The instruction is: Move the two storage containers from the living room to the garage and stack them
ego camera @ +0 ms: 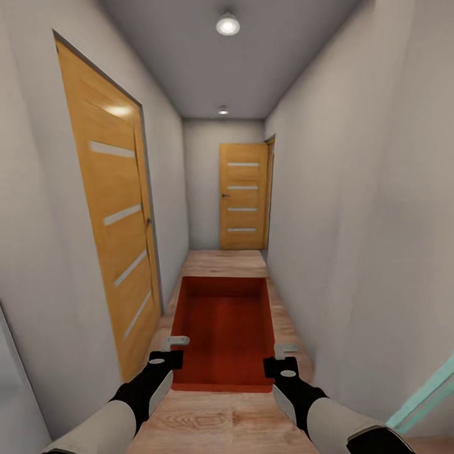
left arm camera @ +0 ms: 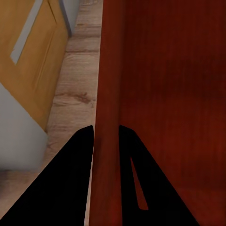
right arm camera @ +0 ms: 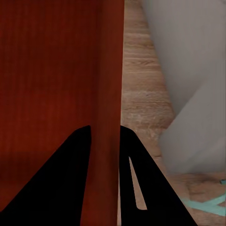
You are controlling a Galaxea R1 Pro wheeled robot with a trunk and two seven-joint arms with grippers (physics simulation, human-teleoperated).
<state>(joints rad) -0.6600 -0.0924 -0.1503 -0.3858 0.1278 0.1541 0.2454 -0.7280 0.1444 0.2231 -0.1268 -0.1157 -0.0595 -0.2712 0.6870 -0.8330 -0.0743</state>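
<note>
Storage container (ego camera: 224, 328): orange-red open-topped box, carried level between my two grippers in a narrow corridor, its far end pointing at the door at the corridor's end.
Left gripper (ego camera: 169, 352): closed on the container's left side wall near the corner closest to me – the left wrist view shows one finger inside the wall and one outside (left arm camera: 107, 136).
Right gripper (ego camera: 282, 357): same on the container's right wall; the right wrist view shows the wall pinched between the dark fingers (right arm camera: 106, 136).
Surroundings: light wood plank floor (ego camera: 221, 422) below the container, a wooden door (ego camera: 116, 208) to the left of the container, another wooden door (ego camera: 243, 197) beyond it, plain wall (ego camera: 378, 221) to the right of the container.
Stage: my judgement – still in transit; no concrete floor is visible yet.
Handling: walls look thin, smooth and stiff; empty, so probably light. Smooth walls may slip in a pinch grip.
Grip point: both holds sit at the near end, so the far end overhangs – I would keep it level and turn slowly.
Risk: corridor is tight beside the container; corners could clip a door frame.
</note>
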